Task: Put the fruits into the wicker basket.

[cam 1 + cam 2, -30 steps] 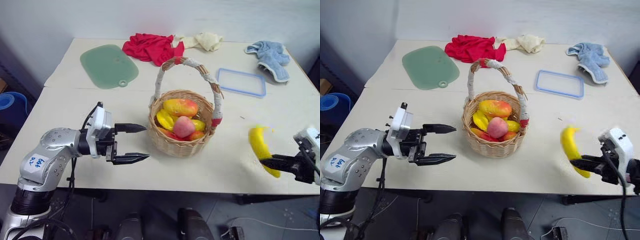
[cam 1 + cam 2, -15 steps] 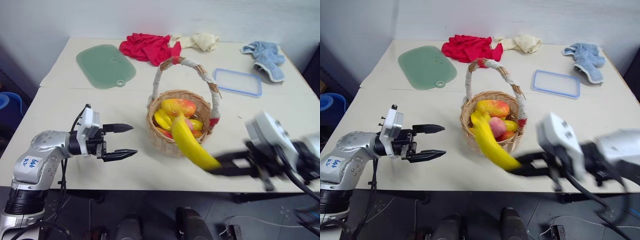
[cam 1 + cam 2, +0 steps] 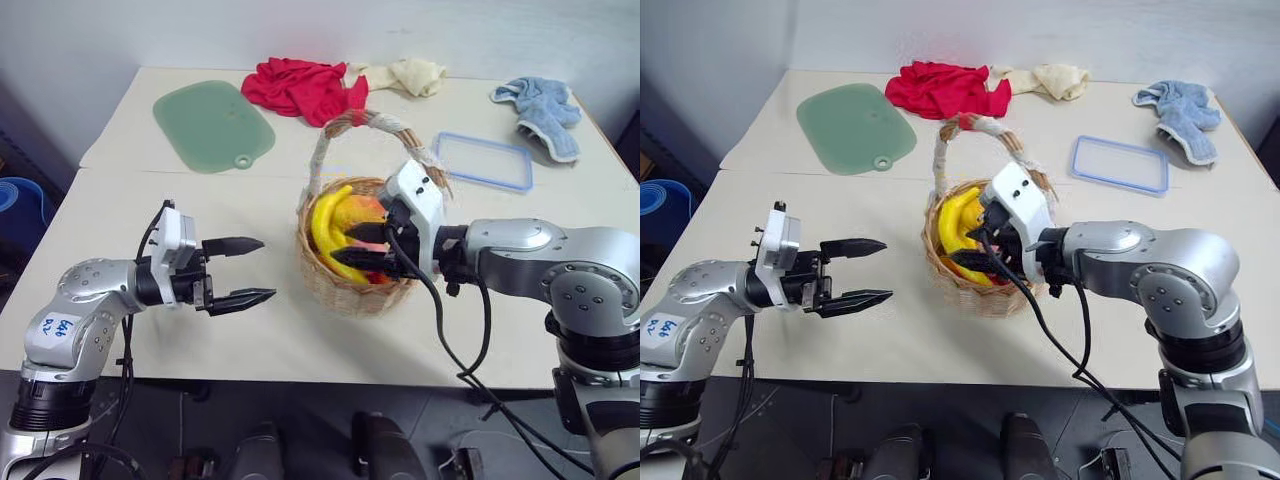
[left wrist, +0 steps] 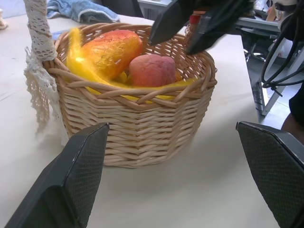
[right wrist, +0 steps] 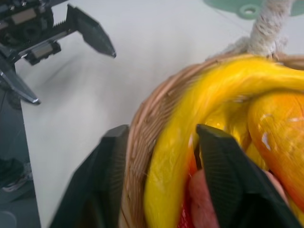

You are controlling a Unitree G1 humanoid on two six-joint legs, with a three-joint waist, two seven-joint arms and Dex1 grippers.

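The wicker basket (image 3: 345,290) stands mid-table, its cloth-wrapped handle (image 3: 328,150) arching over it. Inside lie a yellow-red mango (image 4: 111,50), a pink peach (image 4: 154,69) and other fruits. A yellow banana (image 3: 322,225) lies curved along the inside of the rim on the basket's left. My right gripper (image 3: 342,250) hovers over the basket's mouth, open, its two black fingers (image 4: 166,19) above the fruits and apart from the banana. My left gripper (image 3: 245,270) is open and level, a short way left of the basket and pointing at it, with nothing between its fingers.
At the table's back lie a green mat (image 3: 213,128), a red cloth (image 3: 300,88), a cream cloth (image 3: 405,75) and a blue cloth (image 3: 540,110). A clear blue-rimmed lid (image 3: 483,160) lies right of the basket's handle. A blue bin (image 3: 15,205) stands off the table's left side.
My right arm swung in from the right with the banana, reached over the basket and opened. The banana now lies in the basket. The left gripper has stayed where it was.
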